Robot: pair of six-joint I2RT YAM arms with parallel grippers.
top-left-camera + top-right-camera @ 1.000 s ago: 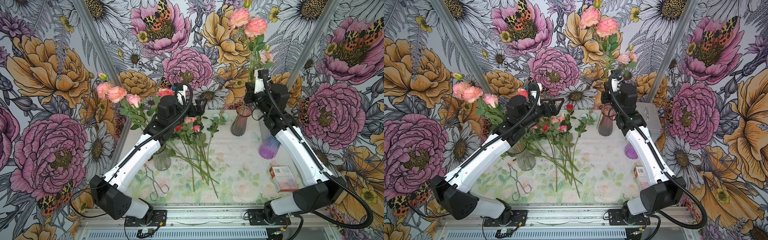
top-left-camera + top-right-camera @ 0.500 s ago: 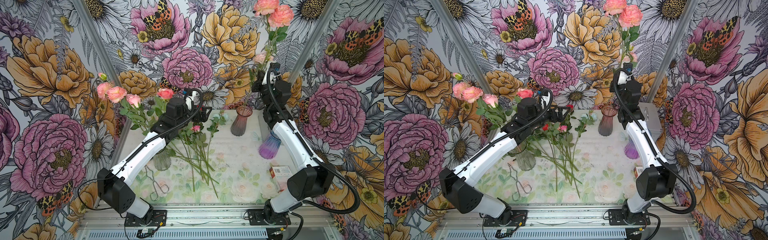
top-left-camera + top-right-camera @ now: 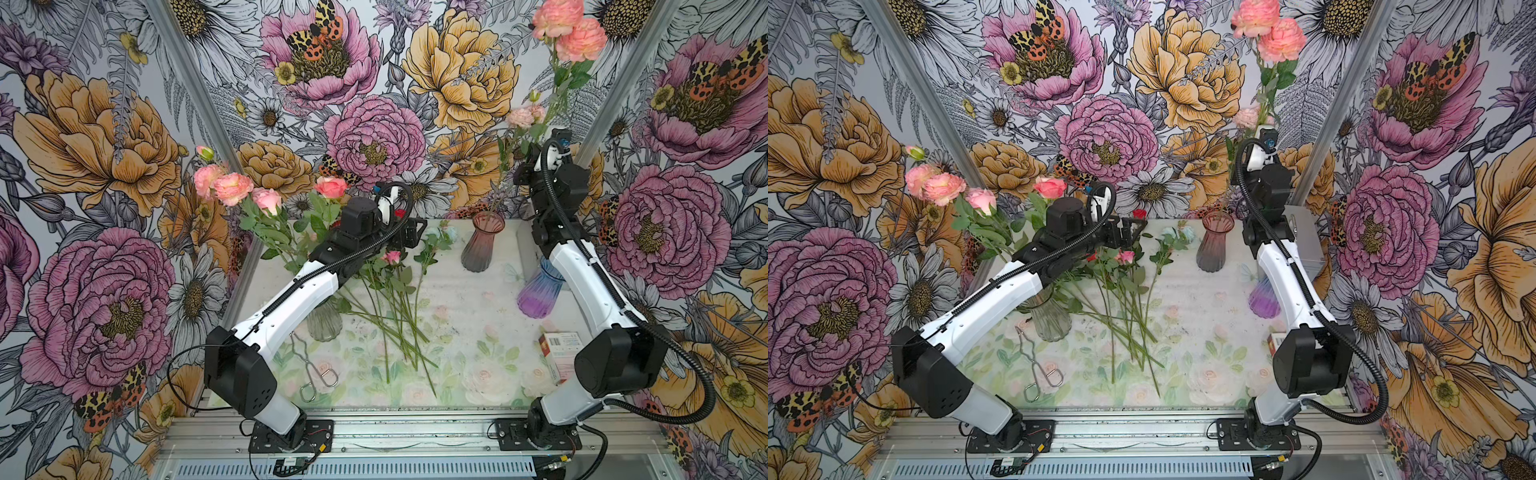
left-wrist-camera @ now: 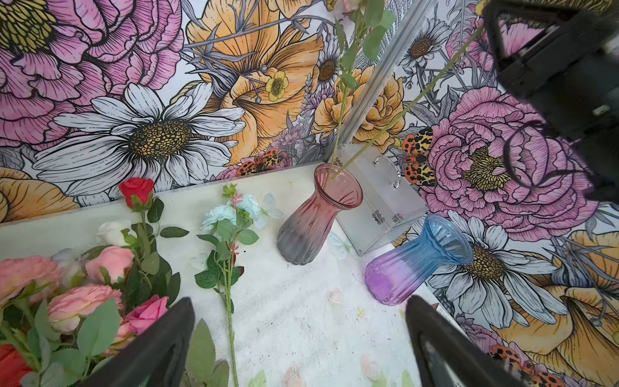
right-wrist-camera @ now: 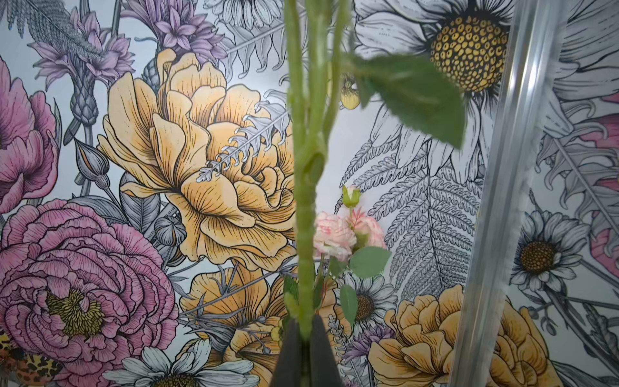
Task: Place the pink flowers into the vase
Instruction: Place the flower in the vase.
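Right jaws: pinched tight on green stem of pink flowers. Blooms high; stem tail appears to reach mouth of rose-tinted vase. Left jaws: wide, empty, above loose stems on bench. Advice: lower straight, stem approx. vertical, release once tail sits deep; vase prob. tips easily.

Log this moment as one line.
right gripper: shut on salmon-pink long-stemmed artificial flowers, stem end at pink-to-grey ribbed glass vase mouth | left gripper: open above loose table flowers
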